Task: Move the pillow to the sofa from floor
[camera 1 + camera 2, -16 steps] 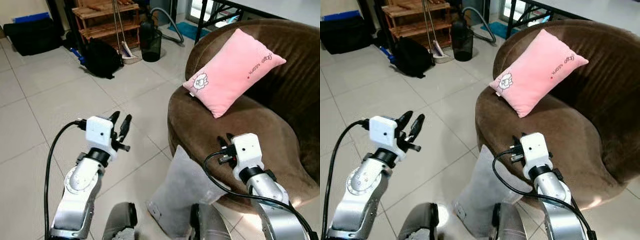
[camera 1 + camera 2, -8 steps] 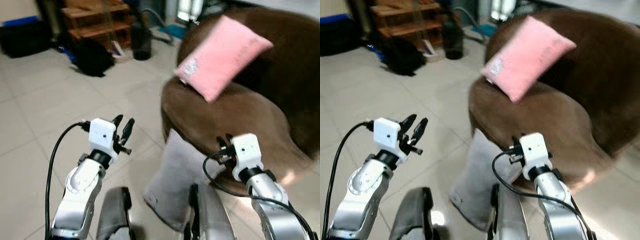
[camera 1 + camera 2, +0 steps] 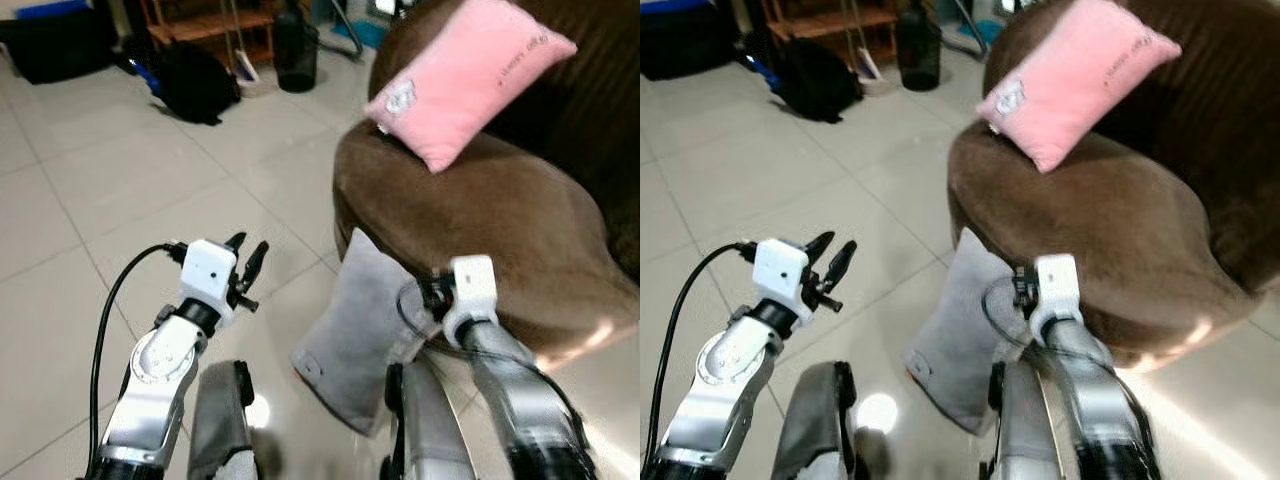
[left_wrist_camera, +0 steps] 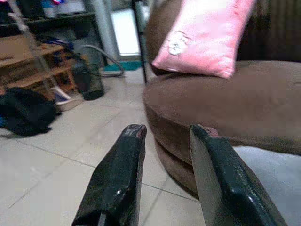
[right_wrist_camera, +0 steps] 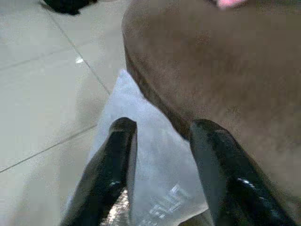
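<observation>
Flat grey fabric pillow [image 3: 352, 330] on the pale tiled floor [image 3: 120, 190], propped upright and leaning against the front edge of the round brown velvet sofa [image 3: 480, 210]. Right gripper [image 5: 157, 141] just above the pillow's upper part, beside the sofa's front edge; jaws parted, nothing between them, grey fabric seen straight through the gap in the right wrist view. Left gripper [image 3: 247, 262] raised over bare floor tiles, well apart from the pillow and off to the left of it; jaws spread a little, holding nothing, pointed toward the sofa's rim in the left wrist view. Pink rectangular cushion with a small white cartoon print [image 3: 465, 75] tilted on the sofa seat against the backrest. Black backpack [image 3: 195, 85] on the floor near the far edge, beside a wooden shelf rack [image 3: 210, 20] and a dark bin [image 3: 296, 60].
</observation>
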